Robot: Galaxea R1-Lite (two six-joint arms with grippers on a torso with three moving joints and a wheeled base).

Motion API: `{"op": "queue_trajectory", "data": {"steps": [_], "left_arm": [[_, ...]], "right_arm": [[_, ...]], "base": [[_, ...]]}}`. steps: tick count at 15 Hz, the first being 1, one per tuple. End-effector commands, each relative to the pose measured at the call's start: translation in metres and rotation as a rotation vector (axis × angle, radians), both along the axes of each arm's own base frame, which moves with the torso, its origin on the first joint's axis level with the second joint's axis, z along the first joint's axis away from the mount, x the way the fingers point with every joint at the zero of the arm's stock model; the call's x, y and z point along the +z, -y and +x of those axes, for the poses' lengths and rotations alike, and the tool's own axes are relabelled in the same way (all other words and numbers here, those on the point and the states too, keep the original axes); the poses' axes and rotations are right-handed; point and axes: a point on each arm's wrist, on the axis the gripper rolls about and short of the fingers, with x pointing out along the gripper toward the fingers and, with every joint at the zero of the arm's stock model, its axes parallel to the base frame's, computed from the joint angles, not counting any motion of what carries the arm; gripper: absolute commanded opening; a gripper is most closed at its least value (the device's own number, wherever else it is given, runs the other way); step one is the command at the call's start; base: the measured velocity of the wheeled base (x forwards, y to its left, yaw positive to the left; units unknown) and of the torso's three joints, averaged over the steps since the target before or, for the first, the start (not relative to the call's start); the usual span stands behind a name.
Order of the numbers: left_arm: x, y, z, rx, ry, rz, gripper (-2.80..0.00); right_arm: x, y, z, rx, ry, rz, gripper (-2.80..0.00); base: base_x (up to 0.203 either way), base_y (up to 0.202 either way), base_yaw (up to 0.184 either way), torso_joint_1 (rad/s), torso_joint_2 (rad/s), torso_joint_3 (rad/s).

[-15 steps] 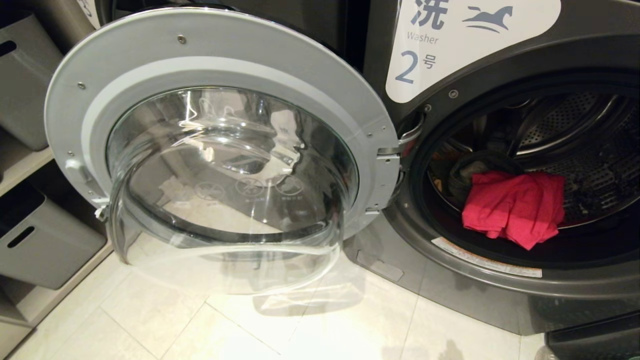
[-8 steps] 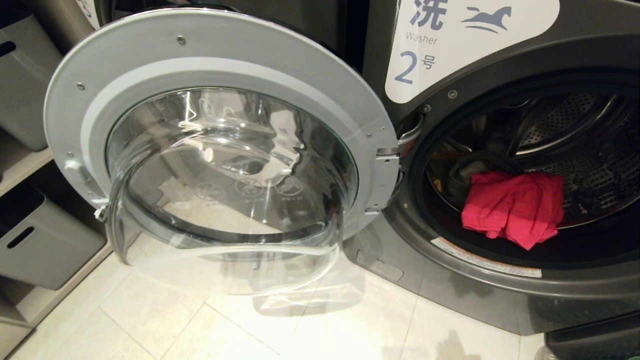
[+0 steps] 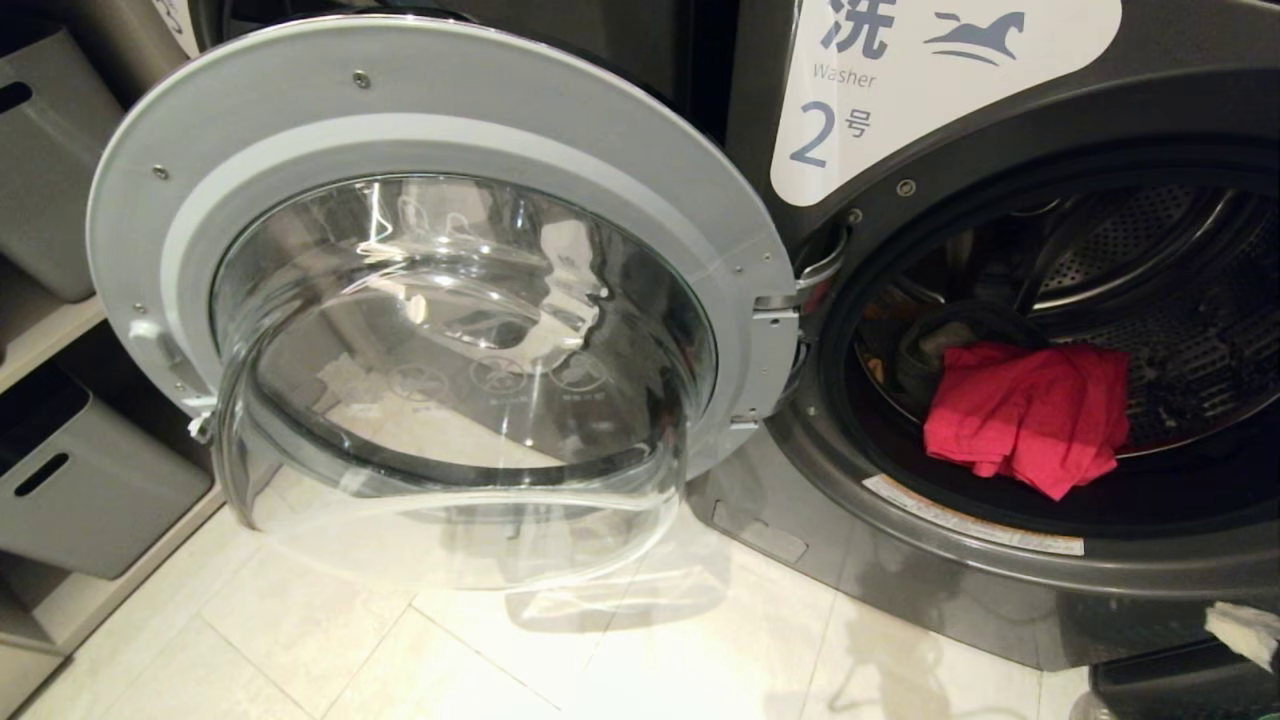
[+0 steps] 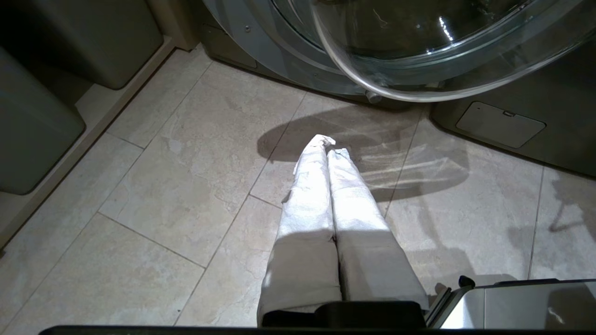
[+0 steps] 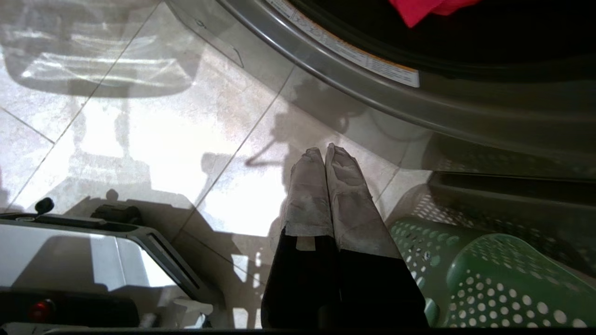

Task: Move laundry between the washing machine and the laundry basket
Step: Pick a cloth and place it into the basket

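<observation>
Head view: washing machine (image 3: pixel 1000 560) door (image 3: pixel 440 290) swung wide at 9 o'clock; red garment (image 3: pixel 1025 415) lay in the drum at 3 o'clock; right gripper (image 3: pixel 1243 632) tip showed at 4 o'clock. Left wrist view: left gripper (image 4: pixel 327 150) pressed together, empty, above floor tiles (image 4: pixel 163 195). Right wrist view: right gripper (image 5: pixel 324 155) pressed together, empty; laundry basket (image 5: pixel 489 274) at 4 o'clock, red garment (image 5: pixel 421 8) at 1 o'clock.

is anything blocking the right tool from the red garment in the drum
Nothing visible does. The door is swung fully open to the left, and the red garment lies at the drum's open front. The right tool, shut, hovers over the floor below the washing machine opening.
</observation>
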Motion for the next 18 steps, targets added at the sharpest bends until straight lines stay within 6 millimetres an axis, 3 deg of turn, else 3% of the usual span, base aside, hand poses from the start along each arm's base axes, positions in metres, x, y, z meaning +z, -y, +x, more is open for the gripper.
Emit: {"op": "queue_trajectory", "data": {"steps": [1, 6, 7, 13, 18], "left_arm": [[0.0, 0.0, 0.0, 0.0, -0.001, -0.001, -2.8], [0.0, 0.0, 0.0, 0.0, 0.001, 0.002, -2.8], [0.0, 0.0, 0.0, 0.0, 0.001, 0.0, -2.8], [0.0, 0.0, 0.0, 0.001, -0.001, -0.003, -2.8], [0.0, 0.0, 0.0, 0.001, -0.001, 0.002, -2.8]], "right_arm": [[-0.024, -0.001, 0.05, 0.005, -0.154, 0.006, -2.8], [-0.06, -0.002, 0.147, -0.041, -0.033, 0.035, -2.8], [-0.065, -0.001, 0.158, -0.065, -0.003, 0.034, 0.0], [-0.069, 0.002, 0.196, -0.243, 0.154, 0.003, 0.0], [-0.071, 0.001, 0.227, -0.29, 0.191, 0.0, 0.0]], "base": [[0.0, 0.0, 0.0, 0.0, 0.0, 0.0], [0.0, 0.0, 0.0, 0.0, 0.0, 0.0], [0.0, 0.0, 0.0, 0.0, 0.0, 0.0], [0.0, 0.0, 0.0, 0.0, 0.0, 0.0], [0.0, 0.0, 0.0, 0.0, 0.0, 0.0]]}}
